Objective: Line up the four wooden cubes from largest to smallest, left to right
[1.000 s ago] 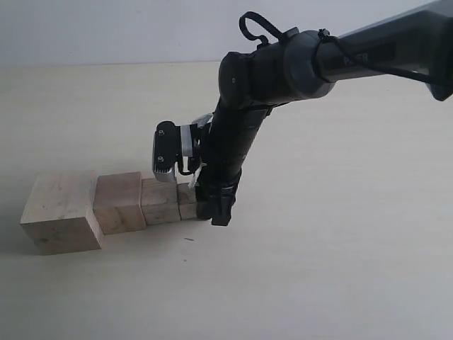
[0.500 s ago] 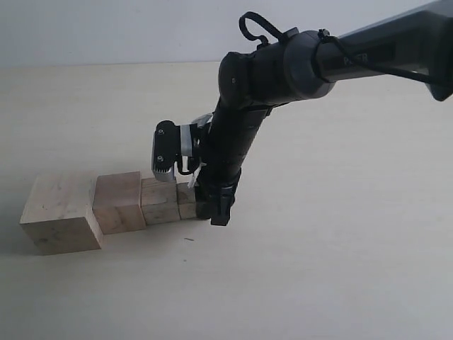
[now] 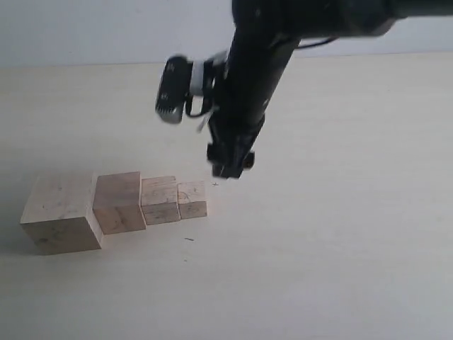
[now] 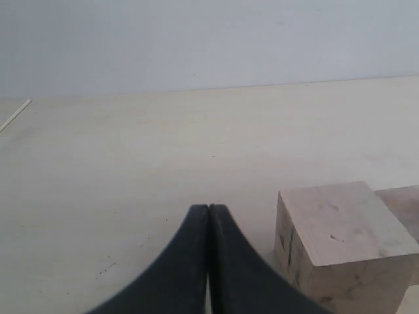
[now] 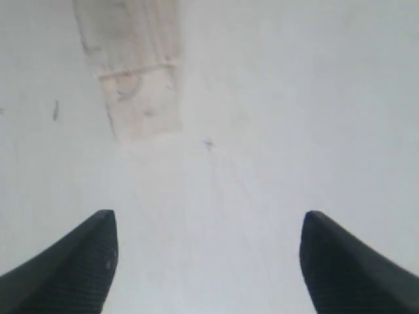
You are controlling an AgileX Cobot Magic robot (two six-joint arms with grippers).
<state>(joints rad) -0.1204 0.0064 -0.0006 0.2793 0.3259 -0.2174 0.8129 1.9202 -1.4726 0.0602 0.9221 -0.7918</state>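
The four wooden cubes stand in a touching row on the table: the largest (image 3: 60,212) at the left, then the second (image 3: 119,202), the third (image 3: 160,200) and the smallest (image 3: 192,199) at the right. My right gripper (image 3: 230,168) hangs in the air above and just right of the smallest cube, open and empty. In the right wrist view the right gripper (image 5: 208,219) shows wide-apart fingers over bare table, with the blurred smallest cube (image 5: 141,104) beyond them. My left gripper (image 4: 209,210) is shut on nothing, high above the table beside the largest cube (image 4: 340,239).
The pale tabletop (image 3: 333,234) stretches to the right of the row and in front of it. A white wall (image 3: 106,32) rises behind the table. The right arm's black links (image 3: 248,78) reach in from the upper right.
My right gripper has risen from table level beside the smallest cube to well above it. The smallest cube now stands uncovered at the row's right end. The cubes have not shifted.
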